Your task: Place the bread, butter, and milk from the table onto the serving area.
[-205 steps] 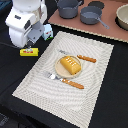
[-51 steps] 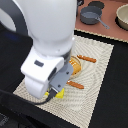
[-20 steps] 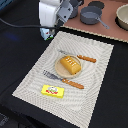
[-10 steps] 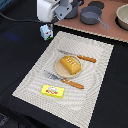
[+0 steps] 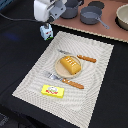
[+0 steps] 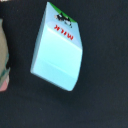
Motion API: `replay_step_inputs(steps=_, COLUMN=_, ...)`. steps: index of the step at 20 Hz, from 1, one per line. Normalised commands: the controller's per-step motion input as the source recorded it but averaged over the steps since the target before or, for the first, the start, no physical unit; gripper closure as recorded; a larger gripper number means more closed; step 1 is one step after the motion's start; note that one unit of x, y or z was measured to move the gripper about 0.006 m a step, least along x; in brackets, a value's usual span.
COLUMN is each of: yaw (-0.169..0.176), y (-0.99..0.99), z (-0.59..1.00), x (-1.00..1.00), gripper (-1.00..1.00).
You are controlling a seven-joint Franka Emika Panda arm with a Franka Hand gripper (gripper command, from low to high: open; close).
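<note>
The milk, a light blue carton, stands on the black table just off the far left corner of the beige placemat. My gripper hangs right above it, looks open, and holds nothing. In the wrist view the milk fills the middle and one of my fingers shows at the left edge. The bread lies on the tan plate in the middle of the placemat. The butter, a yellow packet, lies flat on the placemat's near part.
A fork and a wooden-handled knife lie beside the plate. A pinkish-brown board with grey pots stands behind the placemat at the exterior view's right.
The butter was carried from the table and let go on the placemat. Over the last second my gripper has shifted slightly to the exterior view's left, above the milk.
</note>
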Motion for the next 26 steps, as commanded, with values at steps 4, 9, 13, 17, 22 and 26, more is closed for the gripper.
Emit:
replay_step_inputs(steps=4, yaw=-0.15, y=0.13, z=-0.43, x=-0.62, gripper=-1.0)
replay_step_inputs(steps=9, yaw=-0.098, y=0.09, z=-0.29, x=-0.58, gripper=-1.0)
replay_step_inputs(steps=13, yaw=-0.07, y=0.03, z=-0.23, x=-0.38, gripper=-1.0)
replay_step_inputs(steps=17, yaw=-0.044, y=0.05, z=-0.24, x=-0.19, gripper=-1.0)
replay_step_inputs(steps=22, yaw=-0.042, y=0.03, z=-0.31, x=-0.19, gripper=-1.0)
replay_step_inputs(steps=26, yaw=-0.042, y=0.01, z=-0.3, x=-0.13, gripper=-1.0)
